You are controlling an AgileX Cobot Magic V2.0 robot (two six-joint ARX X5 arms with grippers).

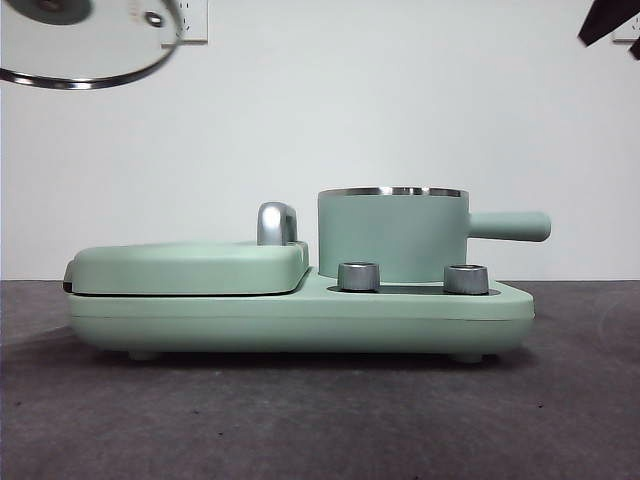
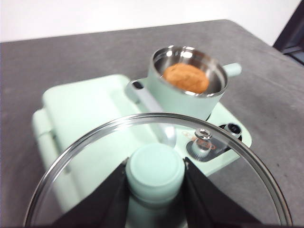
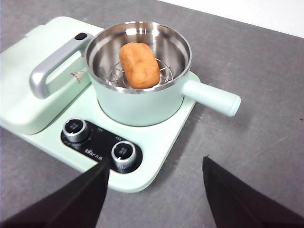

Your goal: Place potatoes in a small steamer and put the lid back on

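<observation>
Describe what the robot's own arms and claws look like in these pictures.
Both claws are plain matte black. The left claw shows two broad, flat, wedge-shaped jaws rising from the wrist view's bottom edge. The right claw shows the same two black angular jaws. In the front view only a black tip shows at the top right corner. No cables, markings or labels are visible.

Left gripper [image 2: 155,190] raised, clamped on lid knob [image 2: 155,172]; right gripper [image 3: 154,190] raised, jaws apart.

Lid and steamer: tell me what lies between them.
Only the griddle's chrome handle, seen in the left wrist view; the left gripper holds the lid raised, short of the steamer.
</observation>
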